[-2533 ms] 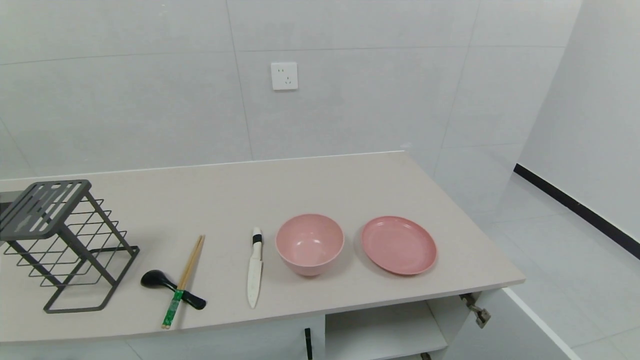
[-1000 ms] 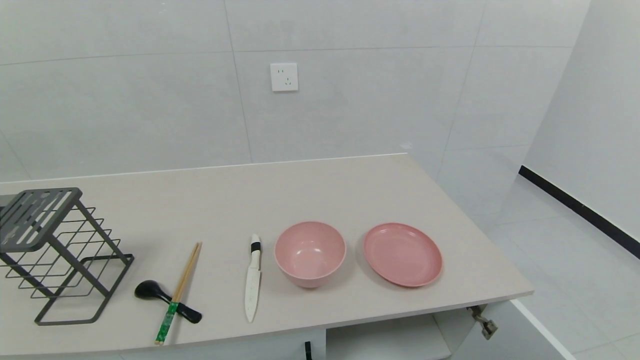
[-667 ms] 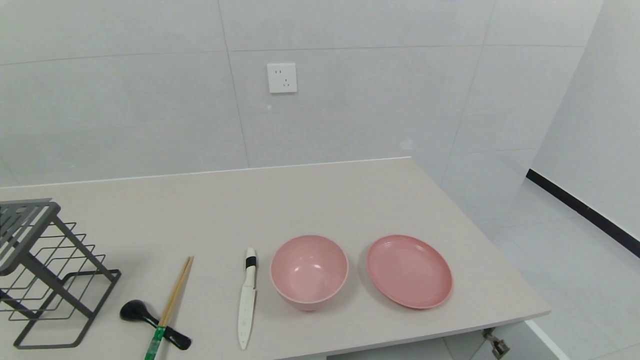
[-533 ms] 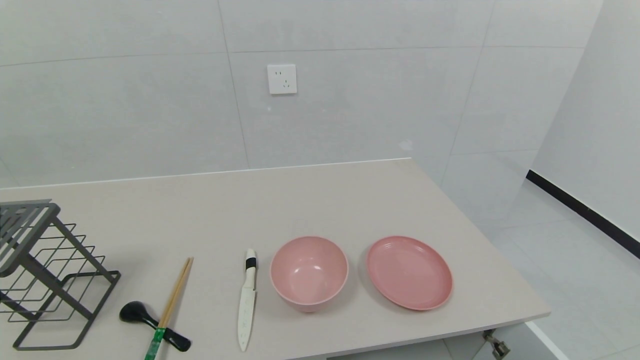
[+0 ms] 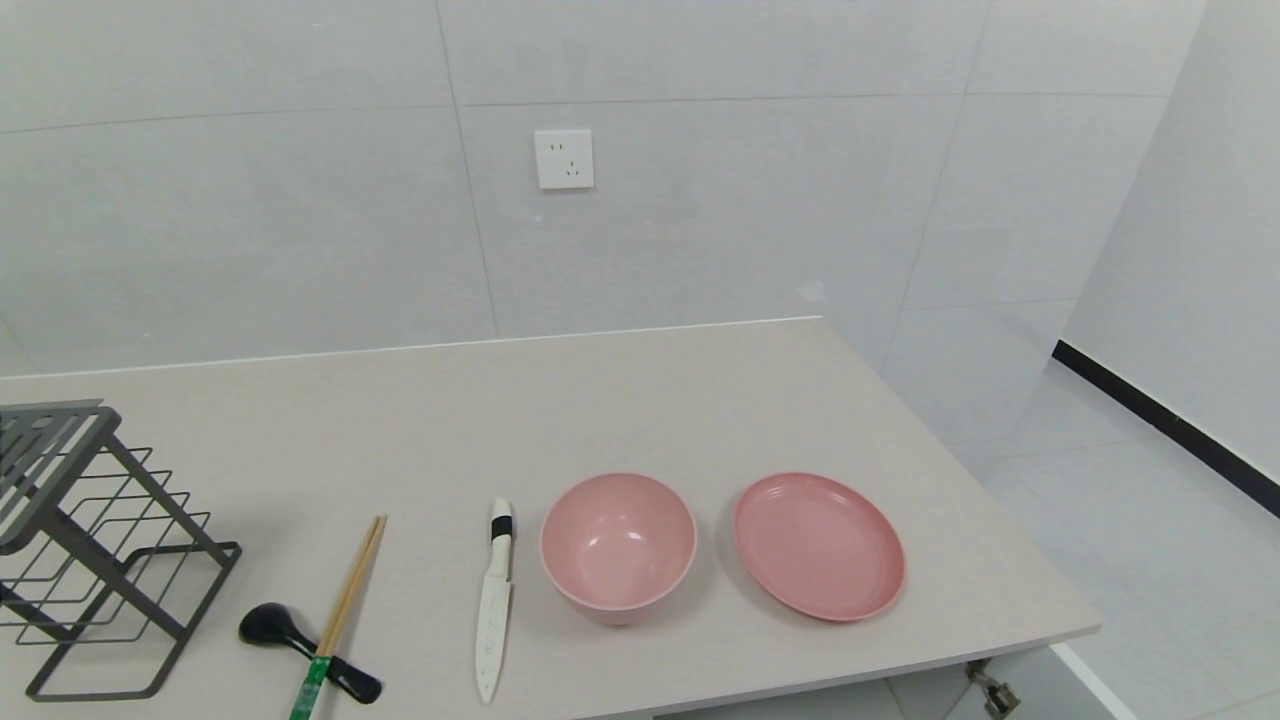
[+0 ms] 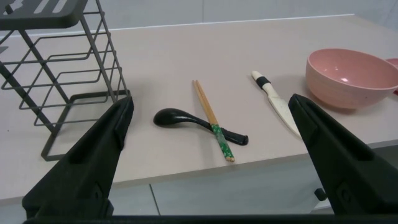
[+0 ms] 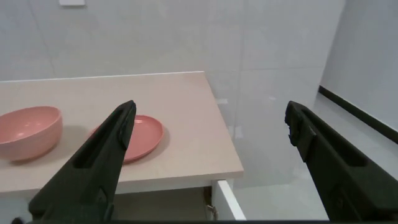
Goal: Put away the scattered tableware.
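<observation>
A pink bowl [image 5: 618,545] and a pink plate [image 5: 818,545] stand side by side near the counter's front edge. Left of the bowl lies a white knife [image 5: 494,598], then wooden chopsticks [image 5: 340,610] resting across a black spoon [image 5: 300,640]. A dark wire rack [image 5: 90,540] stands at the far left. My left gripper [image 6: 211,102] is open, hanging before the counter's front edge and facing the spoon [image 6: 186,119] and chopsticks [image 6: 212,121]. My right gripper [image 7: 209,111] is open too, off the counter's front right corner, with the plate [image 7: 140,137] and bowl [image 7: 28,130] beyond it.
The beige counter [image 5: 600,410] ends at a right edge with tiled floor beyond. A wall socket [image 5: 564,158] sits on the tiled wall behind. An open cabinet door hinge [image 5: 990,685] shows below the front right corner.
The head camera shifted until about 0.7 s ago, so the whole counter scene sits lower in the picture. The tableware itself has not moved.
</observation>
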Robot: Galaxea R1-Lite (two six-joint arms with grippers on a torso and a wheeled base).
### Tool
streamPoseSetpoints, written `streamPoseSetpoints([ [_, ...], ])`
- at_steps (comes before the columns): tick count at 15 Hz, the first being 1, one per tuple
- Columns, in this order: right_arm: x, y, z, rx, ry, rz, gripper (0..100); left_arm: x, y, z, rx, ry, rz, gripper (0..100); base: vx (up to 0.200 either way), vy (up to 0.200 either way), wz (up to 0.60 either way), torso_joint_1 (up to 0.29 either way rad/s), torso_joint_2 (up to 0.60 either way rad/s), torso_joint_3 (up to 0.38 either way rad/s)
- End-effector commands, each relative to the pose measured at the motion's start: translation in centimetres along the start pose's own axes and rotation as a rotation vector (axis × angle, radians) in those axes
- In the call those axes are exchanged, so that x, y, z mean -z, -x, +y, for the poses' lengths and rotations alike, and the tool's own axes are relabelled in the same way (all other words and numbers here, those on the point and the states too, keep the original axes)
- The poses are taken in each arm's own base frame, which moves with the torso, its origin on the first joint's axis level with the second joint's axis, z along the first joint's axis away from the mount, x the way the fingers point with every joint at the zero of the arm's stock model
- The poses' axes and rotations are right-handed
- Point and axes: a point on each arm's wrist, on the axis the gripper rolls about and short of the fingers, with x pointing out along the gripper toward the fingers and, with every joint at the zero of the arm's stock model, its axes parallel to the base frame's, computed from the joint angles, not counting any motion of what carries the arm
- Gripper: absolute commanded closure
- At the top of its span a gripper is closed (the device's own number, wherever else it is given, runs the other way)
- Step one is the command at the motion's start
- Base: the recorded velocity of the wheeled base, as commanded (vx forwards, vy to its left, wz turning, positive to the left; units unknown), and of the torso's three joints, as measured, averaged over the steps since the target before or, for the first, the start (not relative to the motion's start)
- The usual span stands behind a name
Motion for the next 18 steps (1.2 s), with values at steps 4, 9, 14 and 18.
streamPoseSetpoints([
  [4, -3.1, -2.2, -0.2, -0.236, -0.035, 0.209, 0, 0.0, 0.0, 0.0, 0.0, -0.001, 0.0, 0, 0.0, 0.0, 0.0, 0.0, 0.0, 0.0],
  [9, -3.7, -5.6, 0.4, -0.34, -0.146, 0.424, 0, 0.0, 0.0, 0.0, 0.0, -0.001, 0.003, 0, 0.0, 0.0, 0.0, 0.0, 0.0, 0.0],
  [14, -4.6, -9.1, 1.2, -0.348, -0.189, 0.565, 0, 0.0, 0.0, 0.0, 0.0, -0.003, 0.001, 0, 0.0, 0.0, 0.0, 0.0, 0.0, 0.0],
  [18, -4.1, -12.1, 1.8, -0.34, -0.186, 0.644, 0, 0.0, 0.0, 0.0, -0.002, -0.006, 0.003, 0, 0.0, 0.0, 0.0, 0.0, 0.0, 0.0],
])
